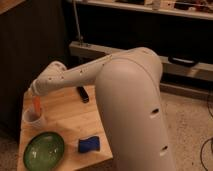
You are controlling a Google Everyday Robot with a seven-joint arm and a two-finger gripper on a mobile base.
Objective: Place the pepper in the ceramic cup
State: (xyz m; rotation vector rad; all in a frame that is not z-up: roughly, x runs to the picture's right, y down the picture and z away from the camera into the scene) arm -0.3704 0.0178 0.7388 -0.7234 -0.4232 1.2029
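The orange pepper stands upright by my gripper at the table's left edge. Its lower end dips into the mouth of the small whitish ceramic cup, which stands directly below on the wooden table. The gripper is part open at the pepper's upper end. The arm's pale wrist covers most of the fingers. My large white arm reaches from the lower right across the table to the cup.
A round green plate lies at the table's front left, just in front of the cup. A blue sponge lies to its right. A small black object lies at the back. Dark shelving stands behind.
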